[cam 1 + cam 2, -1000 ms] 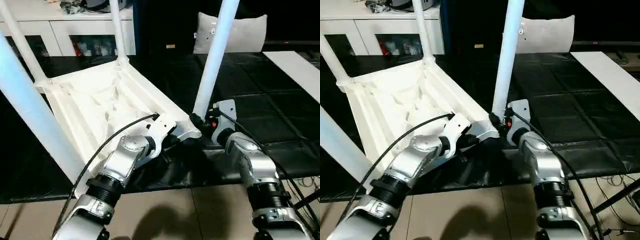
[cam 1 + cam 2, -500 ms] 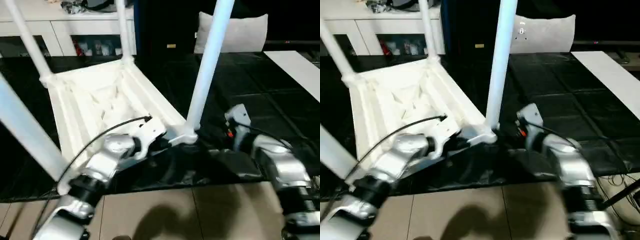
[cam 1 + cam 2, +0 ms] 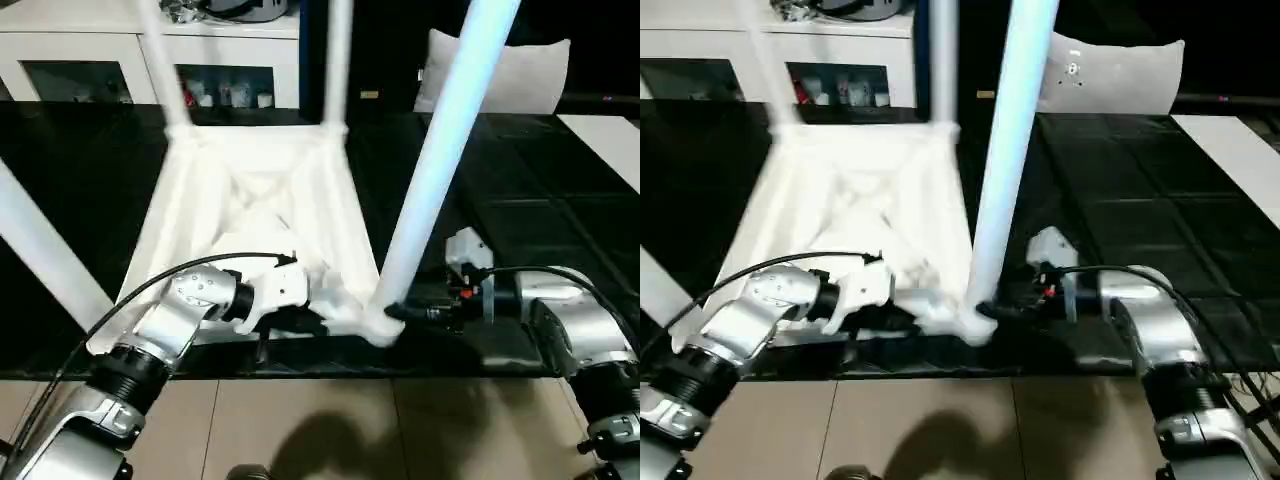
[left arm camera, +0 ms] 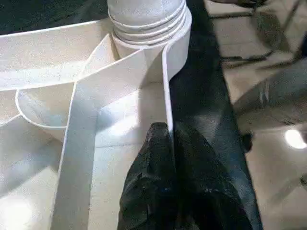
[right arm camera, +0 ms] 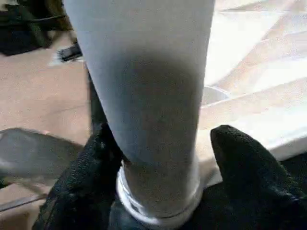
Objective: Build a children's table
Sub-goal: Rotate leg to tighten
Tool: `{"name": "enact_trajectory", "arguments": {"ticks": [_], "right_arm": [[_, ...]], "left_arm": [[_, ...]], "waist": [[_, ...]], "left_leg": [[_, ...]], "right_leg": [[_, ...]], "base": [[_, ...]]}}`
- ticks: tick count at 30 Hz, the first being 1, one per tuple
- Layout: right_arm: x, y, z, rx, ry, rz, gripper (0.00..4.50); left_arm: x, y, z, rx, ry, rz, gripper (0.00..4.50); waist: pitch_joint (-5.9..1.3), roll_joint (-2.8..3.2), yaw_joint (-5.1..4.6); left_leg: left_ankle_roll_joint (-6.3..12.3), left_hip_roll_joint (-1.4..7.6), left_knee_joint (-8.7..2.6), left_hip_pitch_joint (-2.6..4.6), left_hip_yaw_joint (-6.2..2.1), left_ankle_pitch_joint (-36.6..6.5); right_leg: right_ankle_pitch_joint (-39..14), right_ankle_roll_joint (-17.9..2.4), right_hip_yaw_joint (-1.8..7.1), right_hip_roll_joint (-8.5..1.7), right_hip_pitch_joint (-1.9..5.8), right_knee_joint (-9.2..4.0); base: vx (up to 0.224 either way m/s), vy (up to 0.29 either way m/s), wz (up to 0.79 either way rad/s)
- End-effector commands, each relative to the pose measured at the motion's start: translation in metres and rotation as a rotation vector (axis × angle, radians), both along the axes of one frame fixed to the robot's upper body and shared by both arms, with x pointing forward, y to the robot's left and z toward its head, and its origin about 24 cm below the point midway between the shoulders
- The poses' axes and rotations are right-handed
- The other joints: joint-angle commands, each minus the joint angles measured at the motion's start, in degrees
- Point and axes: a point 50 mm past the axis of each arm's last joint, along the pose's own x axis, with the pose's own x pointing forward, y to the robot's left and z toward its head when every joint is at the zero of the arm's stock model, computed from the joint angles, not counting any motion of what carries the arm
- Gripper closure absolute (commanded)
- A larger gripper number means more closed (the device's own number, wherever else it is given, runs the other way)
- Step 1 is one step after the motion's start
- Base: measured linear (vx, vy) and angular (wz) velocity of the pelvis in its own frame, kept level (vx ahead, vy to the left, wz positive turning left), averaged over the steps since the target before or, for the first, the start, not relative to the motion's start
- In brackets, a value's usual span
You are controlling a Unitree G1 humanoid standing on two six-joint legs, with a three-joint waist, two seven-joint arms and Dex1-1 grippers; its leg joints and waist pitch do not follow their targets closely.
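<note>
**Head views: upturned table gripped at its near edge and near leg**

Head views show the children's table point(image 3: 255, 215) lying upside down on a black mat point(image 3: 520, 220), its ribbed underside facing up and its legs standing upward from the corner sockets. The tabletop's near edge lies beside the tan floor tiles point(image 3: 330, 420).

The left gripper point(image 4: 168, 158) is seen in its wrist view with both black fingers point(image 4: 153, 172) pressed together on the thin upright wall of the tabletop's rim, close to a corner socket where a threaded leg end is seated. In the head view this gripper point(image 3: 300, 318) sits at the near edge of the top.

The right gripper point(image 5: 163, 158) is set around the base of the near leg point(image 3: 440, 160), one finger on each side of it, just above the socket. Whether the fingers press on the leg cannot be told.

A white cabinet point(image 3: 120, 60) and a pale cushion point(image 3: 520, 75) stand behind the mat.
</note>
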Motion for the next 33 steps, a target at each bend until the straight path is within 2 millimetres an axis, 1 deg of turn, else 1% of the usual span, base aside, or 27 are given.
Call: {"name": "enact_trajectory", "arguments": {"ticks": [1, 4, 5, 9, 10, 12, 13, 16, 17, 18, 19, 20, 21, 22, 23, 24, 25, 26, 27, 28, 29, 30, 31, 32, 33], "right_arm": [[0.001, -0.002, 0.003, -0.002, 0.012, 0.024, 1.73], [0.002, -0.002, 0.002, 0.004, 0.023, 0.033, 2.04], [0.003, 0.000, 0.002, 0.015, 0.030, 0.040, 2.18], [0.002, 0.002, 0.002, 0.033, 0.045, 0.054, 2.43], [0.000, 0.002, 0.001, 0.039, 0.053, 0.059, 2.45], [-0.002, 0.003, 0.000, 0.048, 0.064, 0.064, 2.50], [-0.005, 0.003, -0.002, 0.061, 0.076, 0.063, 2.51], [-0.008, 0.005, -0.005, 0.092, 0.085, 0.033, 2.51], [-0.008, 0.006, -0.005, 0.104, 0.081, 0.020, 2.51], [-0.006, 0.009, -0.006, 0.124, 0.078, -0.048, 2.51], [-0.004, 0.011, -0.007, 0.137, 0.077, -0.097, 2.51], [-0.001, 0.014, -0.008, 0.130, 0.064, -0.165, 2.51], [0.004, 0.017, -0.011, 0.114, 0.042, -0.258, 2.51], [0.011, 0.021, -0.016, 0.085, 0.027, -0.383, 2.52], [0.015, 0.023, -0.017, 0.074, 0.021, -0.452, 2.52], [0.019, 0.025, -0.018, 0.061, 0.023, -0.533, 2.52], [0.023, 0.027, -0.019, 0.047, 0.022, -0.603, 2.53], [0.023, 0.027, -0.019, 0.047, 0.022, -0.603, 2.53], [0.027, 0.027, -0.021, 0.028, 0.031, -0.682, 2.53], [0.033, 0.028, -0.025, 0.002, 0.061, -0.811, 2.53], [0.035, 0.029, -0.026, 0.011, 0.067, -0.883, 2.53], [0.036, 0.031, -0.026, 0.023, 0.066, -0.913, 2.53], [0.036, 0.034, -0.025, 0.044, 0.055, -0.930, 2.53], [0.036, 0.035, -0.025, 0.049, 0.049, -0.932, 2.53], [0.035, 0.037, -0.025, 0.059, 0.035, -0.937, 2.53]], "left_arm": [[-0.007, -0.007, -0.006, 0.062, 0.024, -0.107, 4.50], [-0.006, -0.007, -0.005, 0.064, 0.023, -0.118, 4.50], [-0.006, -0.007, -0.005, 0.063, 0.023, -0.125, 4.50], [-0.005, -0.007, -0.005, 0.058, 0.029, -0.126, 4.50], [-0.006, -0.006, -0.005, 0.055, 0.033, -0.122, 4.50], [-0.006, -0.006, -0.006, 0.049, 0.041, -0.115, 4.50], [-0.006, -0.006, -0.006, 0.034, 0.054, -0.095, 4.50], [-0.005, -0.009, -0.008, 0.008, 0.074, -0.031, 4.50], [-0.004, -0.010, -0.008, 0.006, 0.075, -0.012, 4.50], [-0.002, -0.013, -0.009, -0.018, 0.084, 0.036, 4.50], [-0.001, -0.016, -0.009, -0.035, 0.092, 0.069, 4.50], [0.001, -0.019, -0.009, -0.055, 0.095, 0.116, 4.50], [0.004, -0.024, -0.008, -0.083, 0.102, 0.181, 4.50], [0.008, -0.032, -0.007, -0.122, 0.111, 0.264, 4.50], [0.009, -0.036, -0.007, -0.140, 0.115, 0.308, 4.50], [0.011, -0.042, -0.007, -0.156, 0.115, 0.355, 4.50], [0.013, -0.046, -0.007, -0.165, 0.105, 0.396, 4.50], [0.013, -0.046, -0.007, -0.165, 0.105, 0.396, 4.50], [0.017, -0.050, -0.006, -0.182, 0.089, 0.442, 4.50], [0.021, -0.057, -0.005, -0.213, 0.081, 0.522, 4.50], [0.024, -0.062, -0.004, -0.229, 0.068, 0.577, 4.50], [0.025, -0.065, -0.004, -0.233, 0.059, 0.603, 4.50], [0.025, -0.069, -0.003, -0.241, 0.052, 0.621, 4.50], [0.025, -0.071, -0.003, -0.244, 0.051, 0.624, 4.50], [0.024, -0.075, -0.002, -0.250, 0.048, 0.632, 4.50]], "waist": [[-3.60, -0.60, -0.29], [-3.65, -0.67, -0.18], [-3.67, -0.53, -0.22], [-3.69, -0.58, -0.16], [-3.67, -0.23, -0.10], [-3.69, -0.47, -0.14], [-3.74, -0.37, -0.14], [-3.76, -0.54, -0.05], [-3.72, -0.53, 0.04], [-3.72, -0.53, 0.04], [-3.47, -0.49, -0.05], [-3.32, -0.42, -0.23], [-3.27, -0.22, -0.29], [-3.03, -0.26, -0.84], [-3.05, -0.36, -1.51], [-3.13, -0.40, -1.73], [-3.18, -0.40, -2.59], [-3.21, -0.36, -2.93], [-3.26, -0.40, -3.47], [-3.31, -0.44, -3.88], [-3.36, -0.34, -4.03], [-3.27, -0.48, -4.09], [-3.37, -0.42, -3.96], [-3.53, -0.46, -3.86], [-3.66, -0.40, -3.64]], "left_leg": [[3.25, 1.91, -3.64, 0.04, -0.20, -10.7], [3.01, 1.93, -3.66, -0.03, -0.27, -10.3], [2.91, 1.94, -3.65, -0.03, -0.28, -10.4], [2.85, 1.88, -3.61, -0.05, -0.27, -10.2], [2.71, 1.90, -3.62, -0.02, -0.31, -10.4], [2.60, 1.88, -3.66, 0.01, -0.31, -10.7], [2.57, 1.93, -3.64, 0.04, -0.30, -10.6], [2.68, 1.96, -3.58, 0.01, -0.28, -9.9], [2.72, 1.95, -3.57, 0.01, -0.25, -10.0], [2.72, 1.95, -3.57, 0.01, -0.25, -10.0], [2.33, 1.91, -3.80, -0.02, -0.30, -10.7], [1.63, 1.76, -3.94, -0.01, -0.34, -11.8], [1.36, 1.64, -4.01, 0.09, -0.43, -12.7], [0.11, 1.59, -4.16, 0.30, -0.47, -13.9], [-0.56, 1.34, -4.22, 0.13, -0.69, -14.6], [-0.67, 1.21, -4.30, -0.03, -0.86, -14.4], [-0.75, 1.22, -4.49, -0.34, -0.97, -14.3], [-0.75, 1.23, -4.46, -0.23, -0.95, -14.4], [-0.38, 1.13, -4.33, 0.03, -0.85, -14.5], [0.07, 1.03, -4.28, -0.12, -0.78, -13.8], [0.40, 0.90, -4.12, 0.02, -0.61, -12.9], [0.63, 0.80, -4.05, 0.07, -0.47, -12.4], [0.72, 0.76, -4.00, 0.15, -0.47, -12.1], [0.92, 0.80, -3.95, 0.08, -0.41, -11.5], [1.38, 0.96, -3.99, -0.09, -0.41, -10.1]], "right_leg": [[-16.5, -8.6, 3.26, -4.60, 3.00, -4.34], [-16.5, -8.3, 3.26, -4.59, 3.04, -4.25], [-16.3, -8.5, 3.25, -4.57, 3.02, -4.24], [-16.4, -8.5, 3.21, -4.56, 3.07, -4.24], [-16.7, -8.5, 3.21, -4.57, 3.00, -4.28], [-16.7, -8.4, 3.20, -4.50, 3.10, -4.31], [-16.3, -8.5, 3.22, -4.52, 3.06, -4.27], [-14.9, -8.9, 3.25, -4.47, 3.10, -4.03], [-15.2, -8.9, 3.25, -4.51, 3.06, -4.11], [-15.2, -8.9, 3.25, -4.51, 3.06, -4.11], [-17.2, -8.4, 3.23, -4.52, 3.04, -4.41], [-20.5, -7.4, 3.10, -4.52, 3.01, -4.83], [-22.8, -6.7, 2.98, -4.66, 2.98, -5.15], [-26.7, -5.4, 2.91, -4.73, 2.74, -5.59], [-29.7, -4.2, 2.60, -4.88, 3.01, -5.97], [-30.5, -3.4, 2.38, -4.94, 3.31, -6.14], [-30.0, -2.6, 2.29, -4.75, 3.42, -6.22], [-29.4, -2.6, 2.34, -4.68, 3.25, -6.25], [-28.3, -3.0, 2.47, -4.56, 2.98, -6.34], [-26.9, -3.5, 2.53, -4.47, 3.06, -6.16], [-25.8, -3.8, 2.60, -4.30, 2.91, -6.18], [-25.8, -3.6, 2.62, -4.27, 2.81, -6.36], [-25.8, -3.4, 2.67, -4.37, 2.81, -6.33], [-25.1, -3.4, 2.76, -4.44, 2.92, -6.21], [-22.6, -3.8, 2.84, -4.37, 3.02, -5.90]], "base": [[0.000, 0.000, 0.00], [0.000, 0.000, 0.00], [0.000, 0.000, 0.00], [0.000, 0.000, 0.00], [0.000, 0.000, 0.00], [0.000, 0.000, 0.00], [0.000, 0.000, 0.00], [0.000, 0.000, 0.00], [0.000, 0.000, 0.00], [0.000, 0.000, 0.00], [0.000, 0.000, 0.00], [0.000, 0.000, 0.00], [0.000, 0.000, 0.00], [0.000, 0.000, 0.00], [-0.065, 0.003, -0.11], [0.000, 0.000, 0.00], [0.000, 0.000, 0.00], [0.000, 0.000, 0.00], [0.000, 0.000, 0.00], [0.000, 0.000, 0.00], [0.000, 0.000, 0.00], [0.000, 0.000, 0.00], [0.000, 0.000, 0.00], [0.000, 0.000, 0.00], [0.000, 0.000, 0.00]]}}
